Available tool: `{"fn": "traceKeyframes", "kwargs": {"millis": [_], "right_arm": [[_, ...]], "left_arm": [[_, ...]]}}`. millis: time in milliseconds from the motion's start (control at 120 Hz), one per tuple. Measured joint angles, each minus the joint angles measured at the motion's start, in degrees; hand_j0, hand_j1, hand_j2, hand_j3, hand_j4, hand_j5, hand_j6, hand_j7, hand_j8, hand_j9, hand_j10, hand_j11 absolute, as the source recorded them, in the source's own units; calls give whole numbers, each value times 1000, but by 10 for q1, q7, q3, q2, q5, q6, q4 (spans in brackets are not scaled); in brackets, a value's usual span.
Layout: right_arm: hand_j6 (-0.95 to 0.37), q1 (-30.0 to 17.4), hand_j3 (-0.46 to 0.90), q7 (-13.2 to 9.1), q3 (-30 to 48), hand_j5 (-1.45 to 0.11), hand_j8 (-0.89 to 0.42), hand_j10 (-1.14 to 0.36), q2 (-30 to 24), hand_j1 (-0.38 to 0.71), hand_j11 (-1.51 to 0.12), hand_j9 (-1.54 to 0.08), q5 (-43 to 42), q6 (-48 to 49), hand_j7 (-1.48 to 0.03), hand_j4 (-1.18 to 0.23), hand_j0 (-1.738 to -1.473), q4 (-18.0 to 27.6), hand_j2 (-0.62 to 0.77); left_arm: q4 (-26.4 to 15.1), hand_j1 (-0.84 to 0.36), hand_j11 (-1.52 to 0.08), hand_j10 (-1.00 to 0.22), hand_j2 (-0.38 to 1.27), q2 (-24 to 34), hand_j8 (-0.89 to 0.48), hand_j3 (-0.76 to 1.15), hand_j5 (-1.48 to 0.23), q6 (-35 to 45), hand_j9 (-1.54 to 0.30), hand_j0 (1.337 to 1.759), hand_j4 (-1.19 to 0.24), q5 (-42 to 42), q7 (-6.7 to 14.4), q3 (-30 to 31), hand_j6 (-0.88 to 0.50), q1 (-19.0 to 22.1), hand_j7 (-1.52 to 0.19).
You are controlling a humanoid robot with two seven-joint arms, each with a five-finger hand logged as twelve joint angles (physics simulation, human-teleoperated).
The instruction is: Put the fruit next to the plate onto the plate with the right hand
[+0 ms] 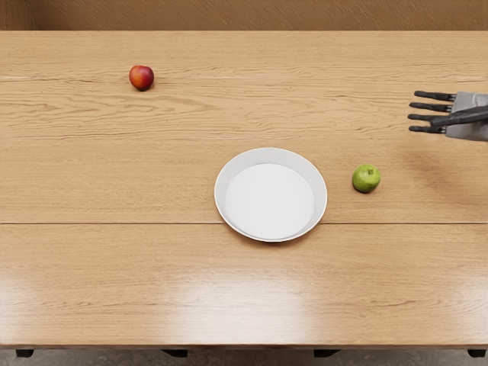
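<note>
Inspector: Location of the green apple [366,178]?
Officer: On the counter [114,274], just beside the white plate [223,191], off its right rim and not touching it.
Inspector: Right hand [455,114]?
Officer: At the picture's right edge, farther back than the apple and apart from it. Fingers stretched out, released, grasping nothing.
Inspector: Other items?
Officer: One red apple [141,77], far back on the left, well apart from the plate.

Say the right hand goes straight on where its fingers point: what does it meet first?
Probably nothing: the right hand points left over bare table, its line running between the green apple and the red apple; its height is unclear.
</note>
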Motion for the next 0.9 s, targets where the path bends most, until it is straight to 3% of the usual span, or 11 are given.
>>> {"fn": "traceKeyframes", "kwargs": {"millis": [233,375,483,625,800,900], "right_arm": [[5,30,0,0,-2,1,4,3,2,-349,0,0,-41,0,0,0,-1658,8,-1],[5,112,0,0,-32,1,4,3,28,-349,0,0,-158,0,0,0,-1658,9,0],[4,200,0,0,-129,1,4,3,89,-349,0,0,-244,0,0,0,-1658,17,0],[1,274,0,0,-261,0,1,1,201,-349,0,0,-327,0,0,-1,-1658,37,0],[-1,351,0,0,-420,0,-1,0,267,-349,0,0,-360,-35,0,-2,-1658,96,0],[-2,387,0,0,-468,0,-1,-1,271,-349,0,0,-366,-60,0,-1,-1658,153,0]], "left_arm": [[0,330,-21,-16,4,0,-17,0,-21,0,-21,1658,-17,0,0,-2,-17,5,-21],[0,330,-21,-16,4,0,-17,0,-21,0,-21,1658,-17,0,0,-4,-17,4,-21],[0,330,-21,-16,4,0,-16,0,-21,0,-21,1658,-16,0,0,-4,-17,5,-21],[0,330,-21,-16,4,0,-17,0,-21,0,-21,1658,-17,0,0,-4,-17,5,-21],[0,330,-21,-17,3,0,-17,0,-21,0,-21,1658,-17,0,0,-4,-17,4,-21],[0,330,-21,-17,3,0,-17,0,-21,0,-21,1658,-17,0,0,-4,-17,3,-21]]}}
